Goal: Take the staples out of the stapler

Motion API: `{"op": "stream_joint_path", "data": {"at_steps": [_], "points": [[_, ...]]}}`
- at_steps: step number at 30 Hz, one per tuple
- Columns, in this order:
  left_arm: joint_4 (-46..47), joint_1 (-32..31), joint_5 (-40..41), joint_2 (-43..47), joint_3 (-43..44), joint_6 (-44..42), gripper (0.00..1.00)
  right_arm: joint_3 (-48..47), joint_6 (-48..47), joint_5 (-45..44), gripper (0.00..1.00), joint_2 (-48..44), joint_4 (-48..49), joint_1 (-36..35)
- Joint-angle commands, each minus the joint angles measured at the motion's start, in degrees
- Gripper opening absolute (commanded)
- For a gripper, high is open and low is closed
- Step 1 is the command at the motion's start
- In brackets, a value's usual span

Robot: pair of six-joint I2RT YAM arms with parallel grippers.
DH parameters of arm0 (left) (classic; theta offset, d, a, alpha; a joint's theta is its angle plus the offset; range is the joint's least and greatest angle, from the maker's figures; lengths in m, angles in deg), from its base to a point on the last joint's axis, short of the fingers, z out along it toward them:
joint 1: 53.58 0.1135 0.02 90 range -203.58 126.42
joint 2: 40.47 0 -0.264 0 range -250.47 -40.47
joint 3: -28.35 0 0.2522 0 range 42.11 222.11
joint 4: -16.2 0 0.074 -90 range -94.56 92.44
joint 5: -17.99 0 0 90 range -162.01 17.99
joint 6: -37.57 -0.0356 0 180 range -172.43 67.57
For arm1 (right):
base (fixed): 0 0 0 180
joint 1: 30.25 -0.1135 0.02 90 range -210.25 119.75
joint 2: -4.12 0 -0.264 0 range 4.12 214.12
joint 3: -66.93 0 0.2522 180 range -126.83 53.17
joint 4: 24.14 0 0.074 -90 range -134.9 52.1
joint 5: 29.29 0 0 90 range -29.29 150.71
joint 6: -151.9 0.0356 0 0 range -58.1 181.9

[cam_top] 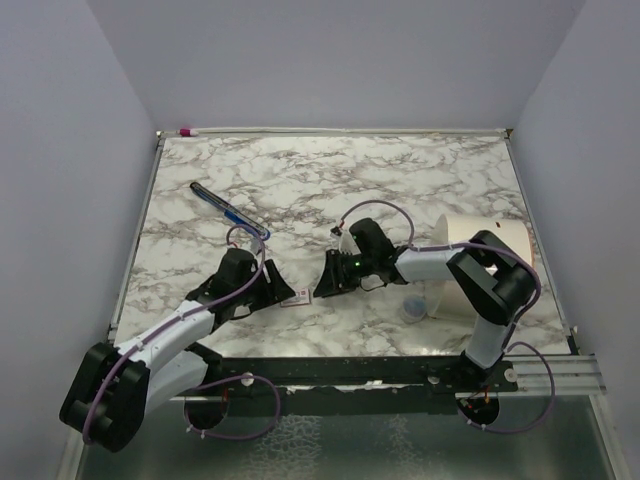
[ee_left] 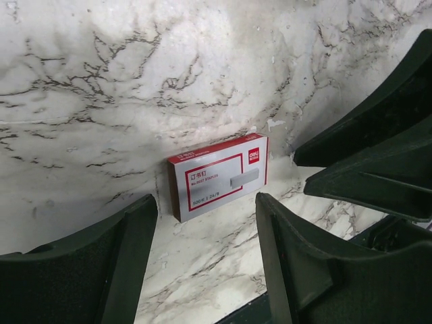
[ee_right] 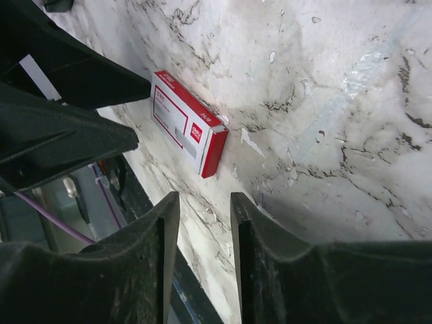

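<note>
While the left pincer (cam_top: 272, 288) gaped wide and the right pincer (cam_top: 324, 286) stood narrowly parted, both empty, the stapler (cam_top: 230, 212) lay at eleven o'clock from the left one, axis ten-to-four, farther from the right.

Marble-look tabletop (cam_top: 400, 170), with a little red-and-white staple box (cam_top: 297, 298) lying flat near the front middle. Big white tub (cam_top: 482, 222) on its side over on the right, and a small bluish see-through thing (cam_top: 414, 305) just beside it.
</note>
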State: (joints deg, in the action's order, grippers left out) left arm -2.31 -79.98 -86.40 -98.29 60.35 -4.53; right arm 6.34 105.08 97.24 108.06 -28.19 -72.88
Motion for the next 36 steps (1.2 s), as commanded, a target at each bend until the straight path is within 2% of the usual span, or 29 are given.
{"op": "stream_joint_path", "data": {"at_steps": [1,4,7,14,21,26,33,36], "points": [[-3.63,-0.24,4.45,1.17,1.4,-1.06,0.61,-2.4,-4.51,-0.82,0.36,-0.26,-3.83,0.36],[-3.74,-0.24,4.98,-0.28,2.85,-1.83,0.58,-3.41,-4.03,1.79,0.28,2.37,-2.17,0.22],[-3.15,-0.3,4.16,-3.01,3.98,-2.69,0.45,-3.96,-3.72,2.32,0.18,3.69,-1.24,0.19],[-2.34,-0.3,2.97,-5.51,4.04,-2.72,0.28,-5.74,-3.79,4.0,0.11,5.81,-1.01,-0.33],[-0.61,-0.39,1.82,-6.7,3.65,-2.05,0.18,-6.61,-2.2,5.94,0.04,7.94,1.84,-1.02],[1.66,-0.97,0.48,-7.53,3.38,-1.0,0.1,-7.4,-0.33,7.09,0.01,9.11,4.38,-1.69],[3.85,-2.66,0.19,-8.26,3.42,0.31,0.09,-6.78,1.13,6.51,0.01,8.67,6.2,-1.93],[5.94,-3.13,-0.75,-8.65,2.48,1.75,0.09,-5.35,3.78,7.07,0.06,8.58,9.95,-1.93]]}}
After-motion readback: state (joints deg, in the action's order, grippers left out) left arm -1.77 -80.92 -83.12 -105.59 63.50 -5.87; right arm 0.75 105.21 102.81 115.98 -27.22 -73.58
